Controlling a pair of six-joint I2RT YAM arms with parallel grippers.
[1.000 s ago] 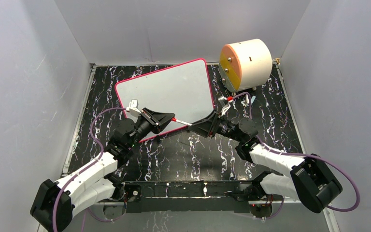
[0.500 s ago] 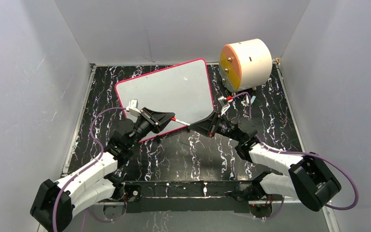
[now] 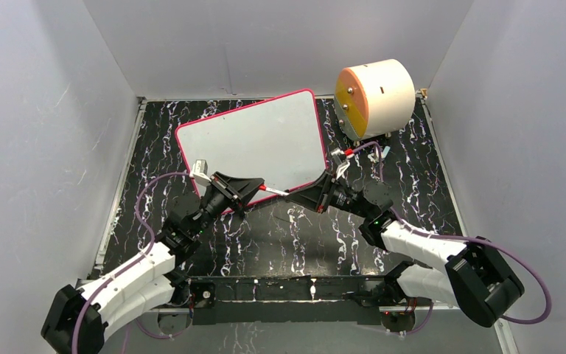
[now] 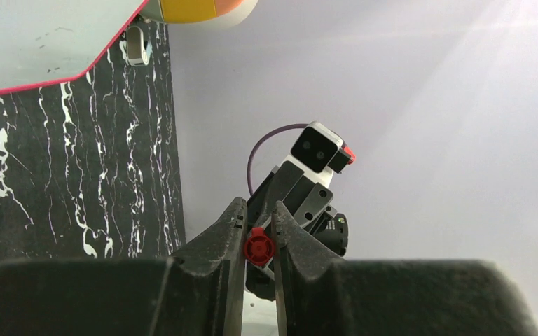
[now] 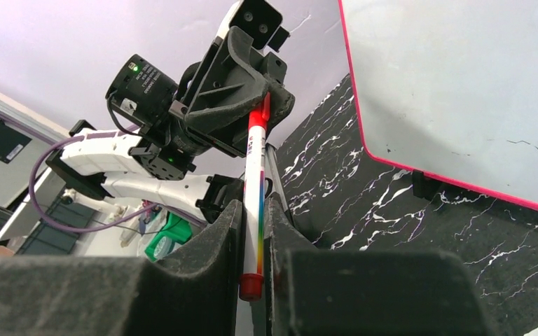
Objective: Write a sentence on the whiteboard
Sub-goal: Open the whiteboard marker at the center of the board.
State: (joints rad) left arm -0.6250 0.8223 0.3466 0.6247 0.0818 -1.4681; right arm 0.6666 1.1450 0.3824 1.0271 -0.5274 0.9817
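The two end effectors meet tip to tip over the middle of the table [image 3: 280, 236], both on one marker [image 3: 275, 190]. The left end effector [image 3: 258, 186] is clamped tight on its red end. The right end effector [image 3: 296, 194] is closed on the white barrel. Just beyond them the whiteboard [image 3: 258, 133] lies flat and skewed on the table. A cylinder [image 3: 383, 92] stands at the far right, near the board's corner.

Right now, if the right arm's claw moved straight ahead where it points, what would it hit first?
Most likely the black left gripper, clamped on the far end of the slim white, red-capped marker pen that the right gripper also grips.
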